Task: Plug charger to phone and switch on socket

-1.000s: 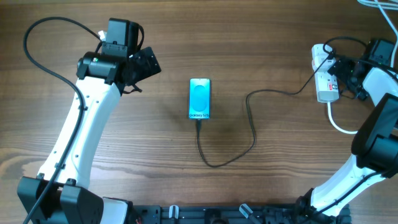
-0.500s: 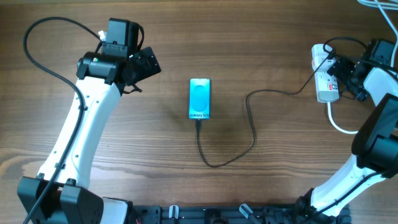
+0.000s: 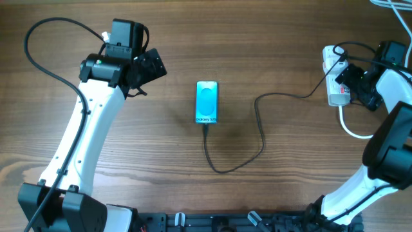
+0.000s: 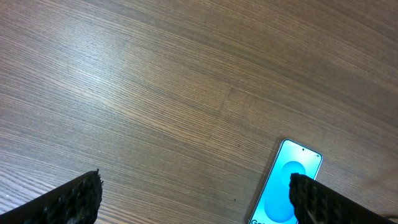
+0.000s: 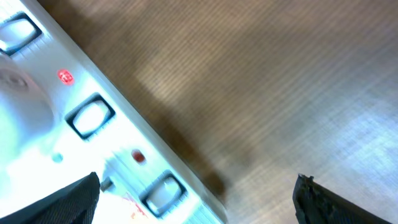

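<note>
The phone [image 3: 206, 102] lies flat mid-table, its turquoise screen lit; the left wrist view catches it at the lower right [image 4: 287, 194]. The thin black charger [image 3: 283, 96] meets the phone's near end, loops toward the front and runs right to the white socket [image 3: 335, 82]. My left gripper [image 3: 152, 66] hovers open left of the phone, its fingertips [image 4: 79, 198] wide apart with nothing between them. My right gripper [image 3: 353, 81] is open right beside the socket. Up close, the socket [image 5: 93, 118] shows rocker switches and a red light [image 5: 65, 76], with one fingertip [image 5: 65, 202] over the strip.
A thick white cord [image 3: 346, 122] curves from the socket toward the right arm. More white cords [image 3: 393, 8] hang at the top right corner. The left arm's black cable [image 3: 40, 55] arcs over the table at far left. Both arm bases stand at the front edge.
My right gripper has shifted slightly beside the socket. The left arm, phone and charger have not moved.
</note>
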{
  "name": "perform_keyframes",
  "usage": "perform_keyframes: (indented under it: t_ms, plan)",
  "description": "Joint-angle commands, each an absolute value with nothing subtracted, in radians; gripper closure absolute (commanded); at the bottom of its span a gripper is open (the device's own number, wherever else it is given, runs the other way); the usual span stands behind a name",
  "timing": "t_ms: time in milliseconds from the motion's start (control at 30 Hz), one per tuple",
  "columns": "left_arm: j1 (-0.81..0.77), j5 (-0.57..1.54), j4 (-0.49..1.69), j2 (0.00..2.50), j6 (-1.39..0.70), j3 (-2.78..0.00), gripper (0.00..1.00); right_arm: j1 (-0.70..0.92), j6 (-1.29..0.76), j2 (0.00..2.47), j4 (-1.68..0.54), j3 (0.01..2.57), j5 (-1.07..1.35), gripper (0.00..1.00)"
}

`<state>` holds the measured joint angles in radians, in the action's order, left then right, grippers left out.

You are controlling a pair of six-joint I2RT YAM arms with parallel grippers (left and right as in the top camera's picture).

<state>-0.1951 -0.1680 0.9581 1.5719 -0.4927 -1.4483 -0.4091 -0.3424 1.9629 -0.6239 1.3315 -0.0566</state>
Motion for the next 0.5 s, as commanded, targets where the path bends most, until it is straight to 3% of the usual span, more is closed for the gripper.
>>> perform_keyframes:
  t_ms: [0, 467]
  plan:
    - [-0.196, -0.184, 0.958, 1.575, -0.506, -1.451, 0.00, -0.407, -0.368, 1.842, -0.668, 1.327, -0.131, 0.00]
    - [-0.196, -0.184, 0.958, 1.575, -0.506, -1.451, 0.00, -0.349, -0.413, 1.426, -0.930, 1.326, -0.126, 0.00]
